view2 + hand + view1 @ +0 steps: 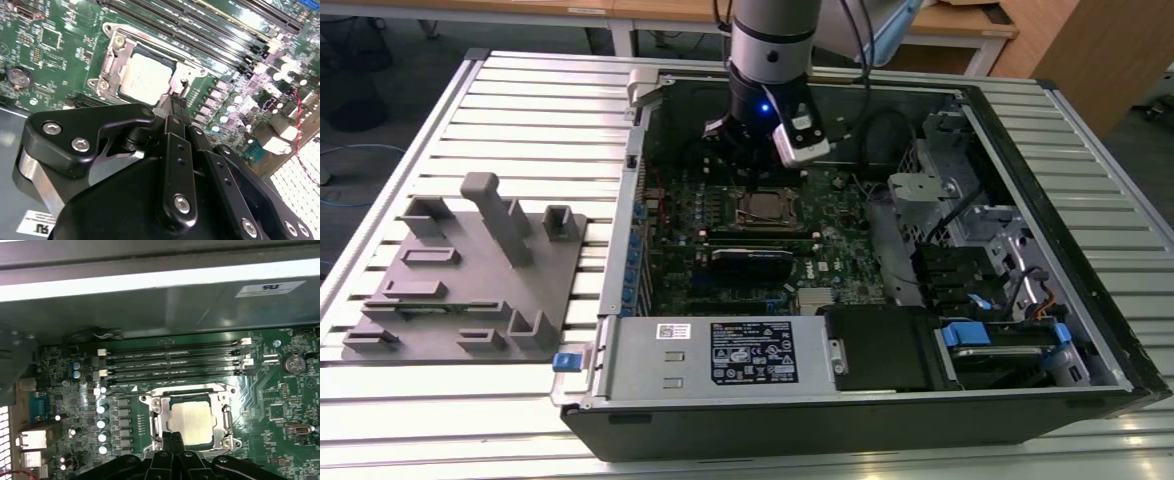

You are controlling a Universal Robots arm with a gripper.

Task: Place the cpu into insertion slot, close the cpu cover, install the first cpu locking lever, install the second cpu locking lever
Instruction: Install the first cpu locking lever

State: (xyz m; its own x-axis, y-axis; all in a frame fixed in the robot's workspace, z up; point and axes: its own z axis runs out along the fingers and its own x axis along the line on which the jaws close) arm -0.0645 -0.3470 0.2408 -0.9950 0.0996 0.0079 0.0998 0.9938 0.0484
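**A:** Nearest the lens in the second wrist view, what is the gripper [176, 102] doing?

**B:** Fingers drawn together, nothing seen between them, tips at the edge of the cpu cover [114, 65], likely placed to work the latching there.

**A:** And the cpu [146, 78]?

**B:** Seated in the insertion slot [767, 207], mid-board in the exterior view, the frame lying flat around it, holding it down.

**A:** Beyond?

**B:** In the first wrist view, memory slots [170, 360], then the case wall [150, 305].
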